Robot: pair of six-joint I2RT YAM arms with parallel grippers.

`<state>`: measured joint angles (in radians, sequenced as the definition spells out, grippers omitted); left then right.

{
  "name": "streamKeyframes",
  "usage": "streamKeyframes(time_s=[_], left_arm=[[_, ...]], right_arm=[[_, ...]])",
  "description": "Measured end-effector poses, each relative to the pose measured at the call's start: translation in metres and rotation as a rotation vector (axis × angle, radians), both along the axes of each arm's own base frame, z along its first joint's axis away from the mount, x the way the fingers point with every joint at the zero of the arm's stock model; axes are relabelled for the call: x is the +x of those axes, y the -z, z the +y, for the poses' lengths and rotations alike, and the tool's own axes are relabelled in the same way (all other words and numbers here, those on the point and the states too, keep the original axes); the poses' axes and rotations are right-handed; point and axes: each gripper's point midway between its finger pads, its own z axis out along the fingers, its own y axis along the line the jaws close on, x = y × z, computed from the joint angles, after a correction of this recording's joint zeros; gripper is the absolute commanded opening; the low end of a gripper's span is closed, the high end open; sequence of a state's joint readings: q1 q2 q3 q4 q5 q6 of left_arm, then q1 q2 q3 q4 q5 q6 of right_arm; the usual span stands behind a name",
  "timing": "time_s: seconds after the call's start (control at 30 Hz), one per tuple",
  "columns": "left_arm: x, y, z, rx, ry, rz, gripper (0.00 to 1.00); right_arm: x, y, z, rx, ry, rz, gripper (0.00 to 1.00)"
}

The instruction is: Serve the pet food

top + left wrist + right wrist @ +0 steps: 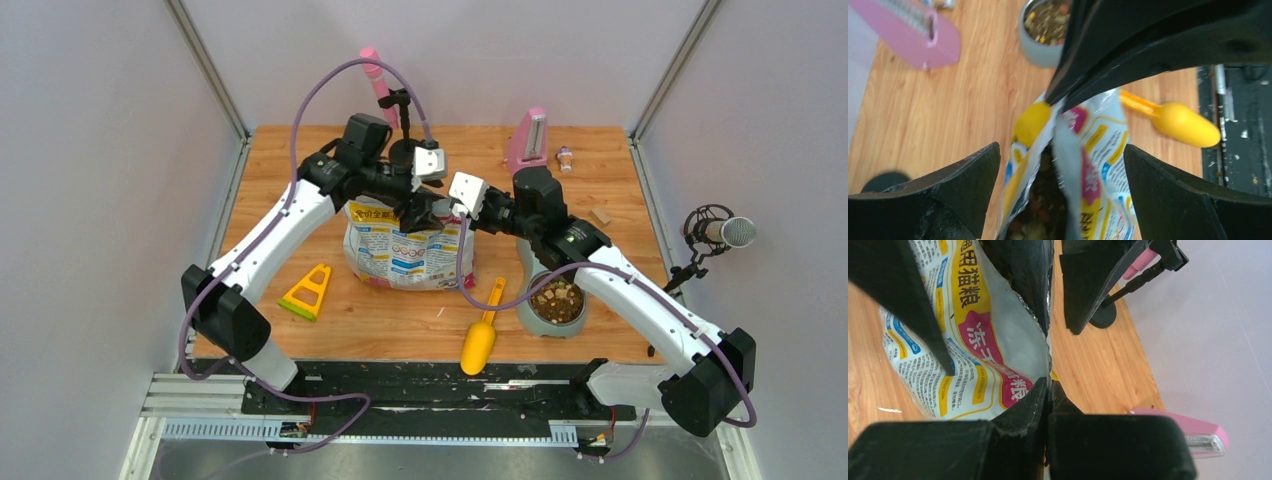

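The printed pet food bag [405,255] stands mid-table with its top open. Brown kibble, the pet food [1040,210], shows inside the mouth. More pet food [557,298] fills the grey bowl [522,306] to the bag's right. My left gripper [1062,149] is open, with one finger on each side of the bag's top, apart from it. My right gripper [1048,383] is shut on the bag's upper edge [1013,347] and pinches it at a corner. The yellow scoop [479,343] lies on the table in front of the bag, with nothing holding it.
A yellow triangular clip [308,290] lies left of the bag. A pink stapler-like tool [527,140], a small bottle [566,158] and a pink microphone on a black stand [378,80] sit at the back. A small block [600,215] and a microphone [722,232] are at the right.
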<state>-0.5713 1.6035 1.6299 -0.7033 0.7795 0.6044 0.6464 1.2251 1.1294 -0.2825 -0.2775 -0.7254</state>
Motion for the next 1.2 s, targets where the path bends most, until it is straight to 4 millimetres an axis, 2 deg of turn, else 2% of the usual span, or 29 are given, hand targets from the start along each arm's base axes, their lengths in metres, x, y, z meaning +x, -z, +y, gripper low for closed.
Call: streamKeyframes(time_s=[0.1,0.23,0.3,0.33,0.4,0.53,0.63,0.7,0.87,0.97,1.0,1.2], left_arm=[[0.011,0.008,-0.002,0.036,-0.079,0.014,0.94],[0.037,0.018,0.004,0.095,-0.261,0.014,0.81],[0.046,0.019,0.007,0.112,-0.334,0.002,0.72],[0.046,0.02,0.007,0.119,-0.353,0.003,0.65],[0.046,0.022,0.006,0.126,-0.371,-0.003,0.61],[0.04,0.022,0.007,0.134,-0.361,-0.046,0.61],[0.032,0.02,0.019,0.156,-0.337,-0.112,0.59],[0.028,0.02,0.029,0.179,-0.331,-0.158,0.54],[0.024,0.024,0.059,0.25,-0.353,-0.256,0.24],[0.027,0.024,0.067,0.276,-0.367,-0.29,0.04],[0.028,0.025,0.069,0.281,-0.368,-0.294,0.01],[0.026,0.024,0.072,0.288,-0.352,-0.331,0.0]], right_arm=[[-0.001,0.0,-0.002,0.009,0.005,0.016,0.0],[-0.003,0.001,-0.002,0.008,0.0,0.019,0.0],[-0.002,0.001,-0.003,0.007,0.003,0.018,0.0],[-0.002,0.001,-0.004,0.005,0.006,0.018,0.0],[-0.001,0.003,-0.005,0.002,0.013,0.016,0.0],[0.001,0.003,-0.005,0.003,0.019,0.007,0.0],[0.0,0.001,-0.007,0.008,0.02,0.006,0.0],[-0.001,0.0,-0.007,0.015,0.015,0.012,0.0],[-0.005,0.0,-0.008,0.022,-0.003,0.027,0.0],[-0.007,-0.002,-0.007,0.032,-0.018,0.029,0.0],[-0.008,-0.002,-0.007,0.034,-0.021,0.03,0.0],[-0.009,-0.003,-0.008,0.058,-0.052,0.049,0.0]])
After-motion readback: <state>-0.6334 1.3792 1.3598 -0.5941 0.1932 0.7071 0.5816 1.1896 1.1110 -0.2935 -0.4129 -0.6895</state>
